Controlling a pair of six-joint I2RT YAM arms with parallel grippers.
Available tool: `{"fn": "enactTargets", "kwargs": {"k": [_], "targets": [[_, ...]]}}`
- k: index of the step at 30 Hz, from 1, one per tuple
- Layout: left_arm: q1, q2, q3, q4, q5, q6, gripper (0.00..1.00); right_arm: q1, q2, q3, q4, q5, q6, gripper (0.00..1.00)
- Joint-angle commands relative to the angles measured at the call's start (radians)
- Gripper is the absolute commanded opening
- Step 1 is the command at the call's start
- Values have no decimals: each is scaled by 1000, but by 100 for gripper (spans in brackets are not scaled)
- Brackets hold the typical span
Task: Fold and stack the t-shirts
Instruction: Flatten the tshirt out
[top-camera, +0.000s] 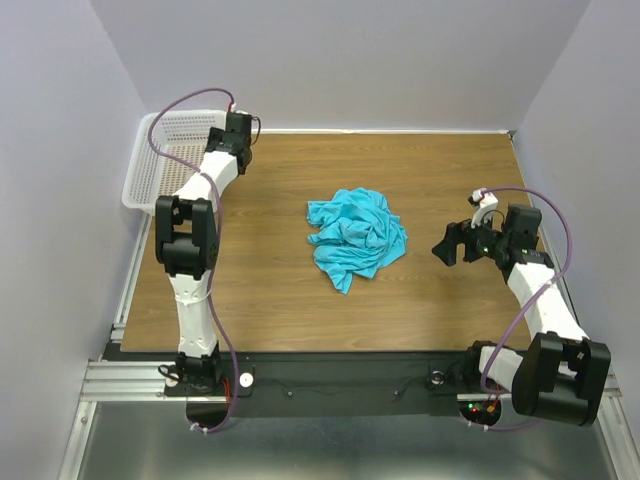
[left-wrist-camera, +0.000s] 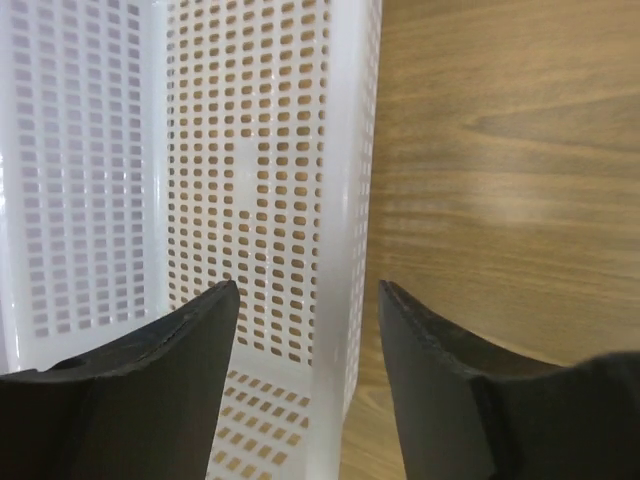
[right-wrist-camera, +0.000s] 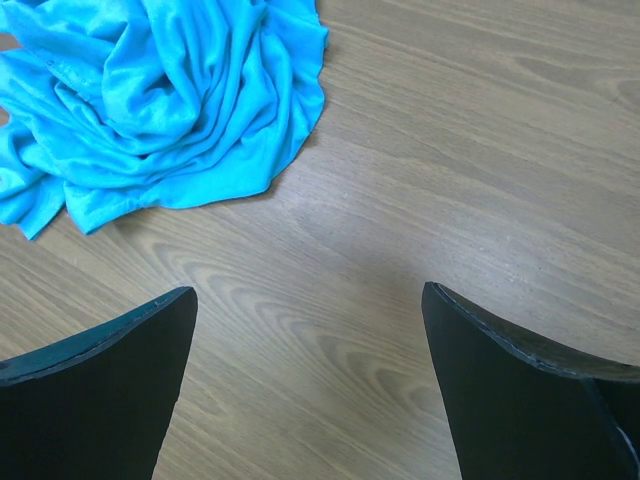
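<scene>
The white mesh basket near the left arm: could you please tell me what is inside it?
Nothing shows inside the basket: only its perforated walls and floor, with wood behind the holes. The left hand and its arm cover part of its right side.

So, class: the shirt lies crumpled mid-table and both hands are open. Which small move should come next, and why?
Probably ease the right hand toward the nearest edge of the t-shirt. Its jaws stand open over the table, the shirt lies crumpled close by, and the left hand is far off at the basket.
</scene>
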Motion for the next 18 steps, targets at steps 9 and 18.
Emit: {"fn": "enactTargets", "kwargs": {"k": [9, 18], "targets": [[-33, -539, -251, 126, 165, -123, 82, -9, -50, -5, 36, -56, -29, 100], [-30, -964, -641, 345, 530, -266, 98, -6, -27, 42, -35, -179, -69, 100]]}}
